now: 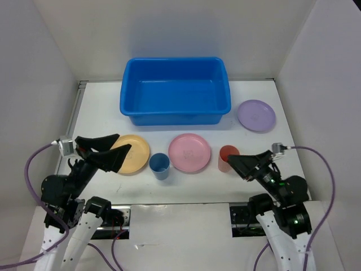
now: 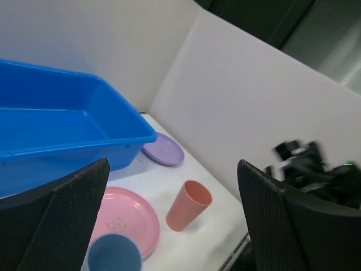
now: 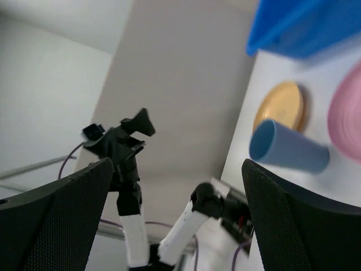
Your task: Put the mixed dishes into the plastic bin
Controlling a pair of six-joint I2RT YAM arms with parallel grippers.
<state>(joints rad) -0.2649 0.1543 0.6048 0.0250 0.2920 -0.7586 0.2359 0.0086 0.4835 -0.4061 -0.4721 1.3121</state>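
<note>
Through the overhead camera I see the blue bin (image 1: 175, 117) at the far side of the white table (image 1: 101, 113). All five dishes sit on the table outside it. The lilac plate (image 1: 256, 115) lies to the right of the bin, near its front corner. In a row nearer the arms, from left to right, are the yellow plate (image 1: 137, 155), the blue cup (image 1: 159, 166), the pink plate (image 1: 189, 152) and the salmon cup (image 1: 227, 158). Both cups stand upright.

My left gripper (image 1: 124, 142) overlaps the left edge of the yellow plate in that view. It does not touch the plate. Its wrist camera shows the fingers (image 2: 67, 214) spread wide with nothing between them.

My right gripper (image 1: 237, 166) points at the salmon cup from the right, with its tips well above the cup. Its wrist view shows the fingers (image 3: 62, 214) wide apart too, holding nothing.
</note>
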